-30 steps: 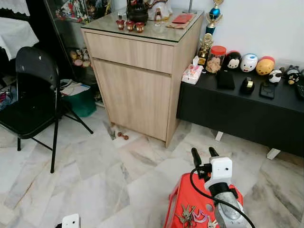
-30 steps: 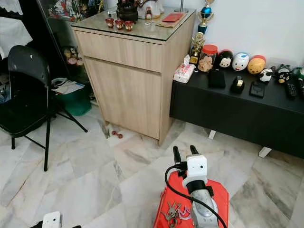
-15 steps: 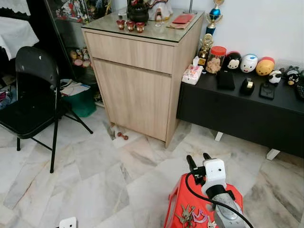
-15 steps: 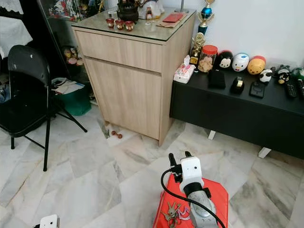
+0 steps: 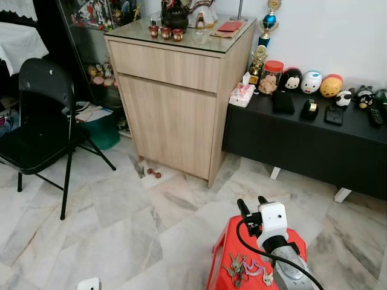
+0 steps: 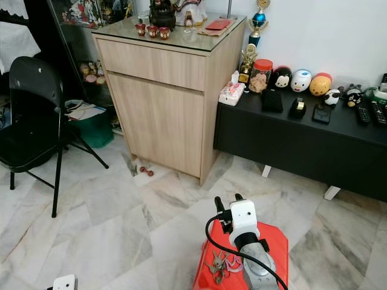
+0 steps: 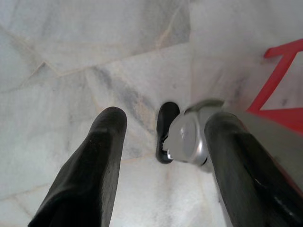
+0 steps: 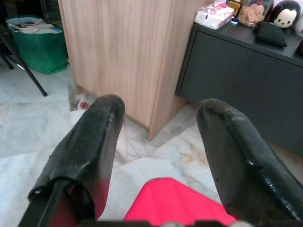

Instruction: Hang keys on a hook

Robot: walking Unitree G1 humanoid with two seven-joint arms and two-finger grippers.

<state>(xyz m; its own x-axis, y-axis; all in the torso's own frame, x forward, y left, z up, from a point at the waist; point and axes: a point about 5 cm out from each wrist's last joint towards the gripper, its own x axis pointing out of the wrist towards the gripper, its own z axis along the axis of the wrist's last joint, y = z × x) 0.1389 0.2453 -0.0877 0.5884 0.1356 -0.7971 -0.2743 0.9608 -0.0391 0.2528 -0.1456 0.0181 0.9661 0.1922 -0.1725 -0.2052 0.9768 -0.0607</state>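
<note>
We note the right gripper (image 5: 252,204) spread wide and empty above the red plastic stool (image 5: 227,244) where the bunch of metal keys (image 5: 237,267) lies, risking a missed pinch on such flat keys.

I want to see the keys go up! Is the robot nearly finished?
Not nearly. Nothing looks done: the bunch of metal keys lies on the red plastic stool. In hand: the right pincer, open and empty, is above the stool's far edge, beyond the keys. The left pincer is open over the marble floor. Left: grasping and hanging them.
</note>
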